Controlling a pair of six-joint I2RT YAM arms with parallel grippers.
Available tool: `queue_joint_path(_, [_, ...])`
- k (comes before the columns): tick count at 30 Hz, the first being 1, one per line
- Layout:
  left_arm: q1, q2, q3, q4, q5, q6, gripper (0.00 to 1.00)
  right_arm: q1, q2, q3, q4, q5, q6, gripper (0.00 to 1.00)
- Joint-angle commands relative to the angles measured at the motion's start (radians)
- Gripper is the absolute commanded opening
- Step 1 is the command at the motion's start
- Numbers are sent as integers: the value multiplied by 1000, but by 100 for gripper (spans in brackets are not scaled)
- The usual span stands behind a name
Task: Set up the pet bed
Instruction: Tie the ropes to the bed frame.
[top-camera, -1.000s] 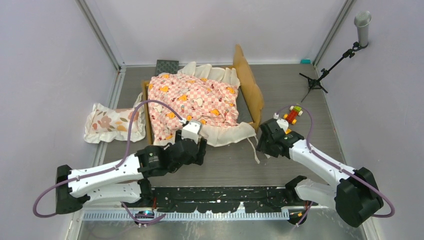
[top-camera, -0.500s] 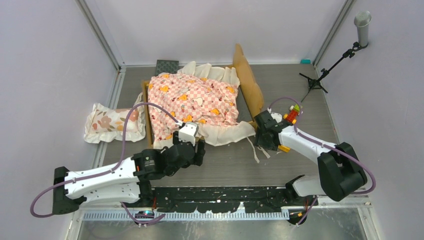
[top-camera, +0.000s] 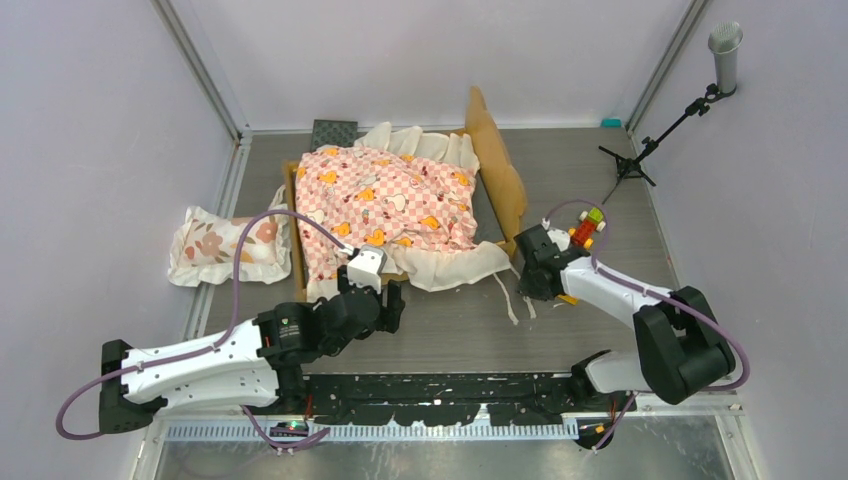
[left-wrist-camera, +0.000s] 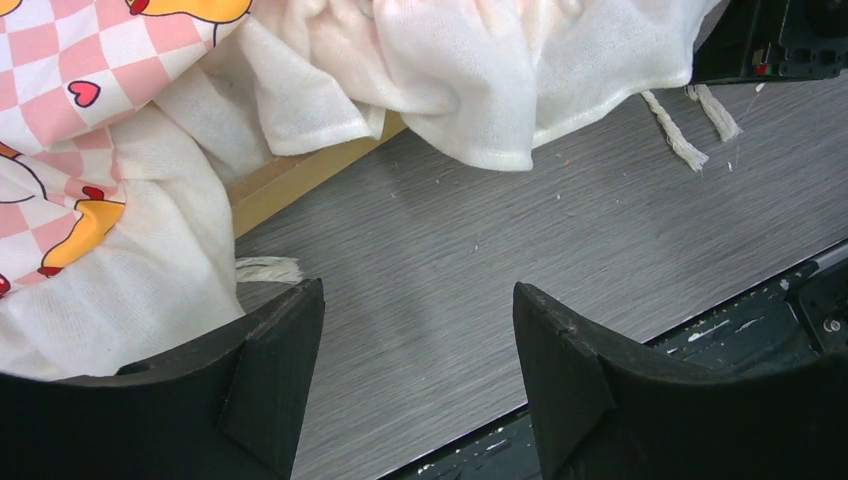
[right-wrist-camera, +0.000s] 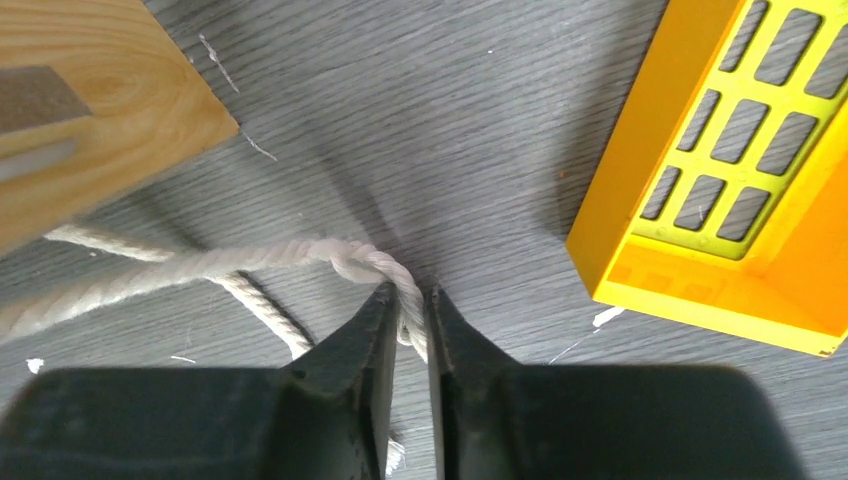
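- Our right gripper (right-wrist-camera: 410, 300) is pinched narrow on a white cord (right-wrist-camera: 250, 258), near a yellow block (right-wrist-camera: 720, 170).
- Our left gripper (left-wrist-camera: 415, 330) hangs wide and holds nothing, over the table (left-wrist-camera: 480, 240) beside the sheet (left-wrist-camera: 60, 150).
- The bed (top-camera: 497, 170) lies mid-table under that sheet, with the pillow (top-camera: 215, 245) to its left.

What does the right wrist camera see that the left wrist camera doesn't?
Only the right wrist view: a yellow block with a grid of holes, and a close look at the right gripper pinching a white cord.
Only the left wrist view: the pink checkered sheet, its white ruffle, and the left gripper open over bare table.
Both: the wooden bed, white cord and the grey table.
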Motion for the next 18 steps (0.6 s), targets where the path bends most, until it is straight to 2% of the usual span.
queue_joint_path(1, [-4, 1, 9, 14, -32, -18, 71, -2, -49, -53, 1, -49, 54, 17])
queue_joint_path(6, [-4, 2, 5, 13, -36, -29, 71, -1, -159, -34, -52, -99, 73, 1])
queue_joint_path(14, [-4, -3, 7, -9, -39, -51, 71, -1, -318, -17, -84, -166, 215, 1])
queue_joint_path(18, [-5, -6, 6, -15, -40, -59, 71, 1, -356, -77, 18, -200, 327, 1])
